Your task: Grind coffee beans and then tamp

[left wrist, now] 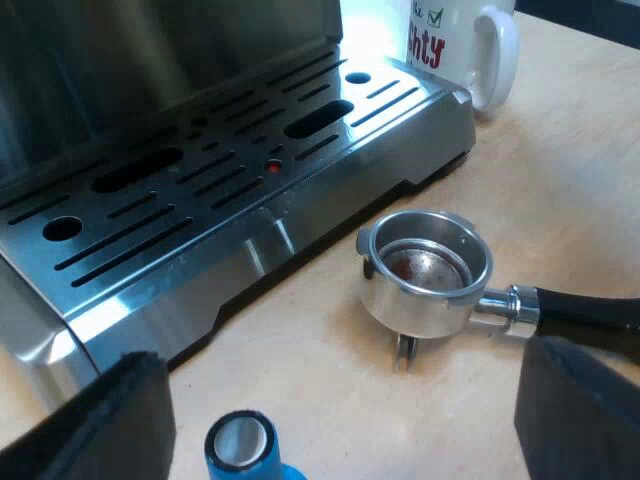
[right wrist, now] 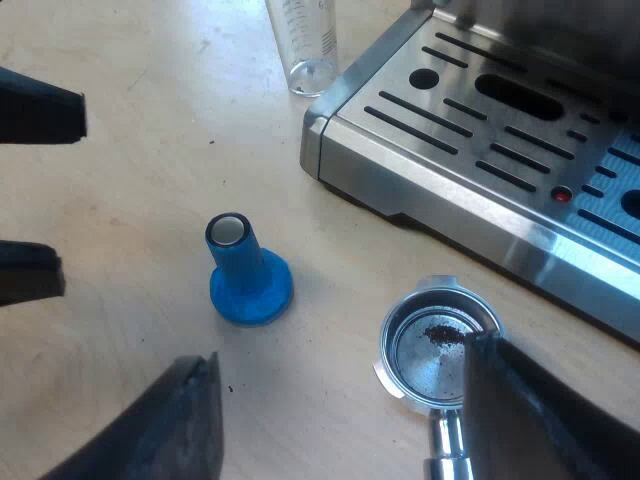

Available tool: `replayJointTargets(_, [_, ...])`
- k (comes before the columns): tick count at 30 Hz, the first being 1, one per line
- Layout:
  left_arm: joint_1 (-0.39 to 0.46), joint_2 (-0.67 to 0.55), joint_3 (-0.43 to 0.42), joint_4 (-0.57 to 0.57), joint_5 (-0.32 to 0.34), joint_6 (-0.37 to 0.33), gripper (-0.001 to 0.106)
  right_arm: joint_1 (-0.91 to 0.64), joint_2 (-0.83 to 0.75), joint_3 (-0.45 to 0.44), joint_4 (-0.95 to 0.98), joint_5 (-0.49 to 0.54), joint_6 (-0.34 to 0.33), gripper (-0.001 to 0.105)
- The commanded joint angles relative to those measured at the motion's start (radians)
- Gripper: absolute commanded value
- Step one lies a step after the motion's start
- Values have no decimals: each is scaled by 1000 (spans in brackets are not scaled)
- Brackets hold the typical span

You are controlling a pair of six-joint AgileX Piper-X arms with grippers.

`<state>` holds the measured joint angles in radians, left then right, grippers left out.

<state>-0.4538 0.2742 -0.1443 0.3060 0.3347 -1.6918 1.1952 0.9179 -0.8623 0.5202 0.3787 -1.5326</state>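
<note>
**Holder and tamper stand loose on the table, with both claws open and holding nothing.**

The metal holder (left wrist: pixel 425 270) sits upright on the table (left wrist: pixel 560 180), just beside the coffee machine's drip tray (left wrist: pixel 200 180), with only a few grounds in its basket. It is likely stiff and heavy at the cup end, and the polished rim looks slippery, so the dark handle (left wrist: pixel 590 315) is the safer place to grip. The left claw (left wrist: pixel 345 400) hangs with its fingers spread wide, one near that handle. The right claw (right wrist: pixel 340 400) is also spread wide, and one finger overlaps the basket's edge in view, though I cannot tell if it touches. The blue tamper (right wrist: pixel 245 275) stands on its broad base nearby, probably light, and is best taken by its narrow stem.
</note>
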Motion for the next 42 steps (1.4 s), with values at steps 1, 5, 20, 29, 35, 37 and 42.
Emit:
replayJointTargets(1, [-5, 49, -1, -50, -10, -1, 71, -4, -11, -11, -7, 0, -20, 55])
replayJointTargets(5, [-5, 140, 13, -124, -10, -1, 71, -4, -11, -11, -7, 0, -20, 55])
replayJointTargets(20, [-5, 454, 34, -405, -26, -1, 71, -4, -11, -11, -7, 0, -20, 55])
replayJointTargets(29, [-5, 618, 34, -512, -62, -1, 71, -4, -11, -11, -7, 0, -20, 55])
replayJointTargets(35, [-5, 686, 34, -537, -78, 31, 71, -4, -11, -11, -7, 0, -20, 55])
replayJointTargets(37, [-5, 699, 34, -537, -78, 52, 71, -4, -11, -11, -7, 0, -20, 55])
replayJointTargets(42, [-5, 730, 34, -537, -78, 58, 71, -4, -11, -11, -7, 0, -20, 55])
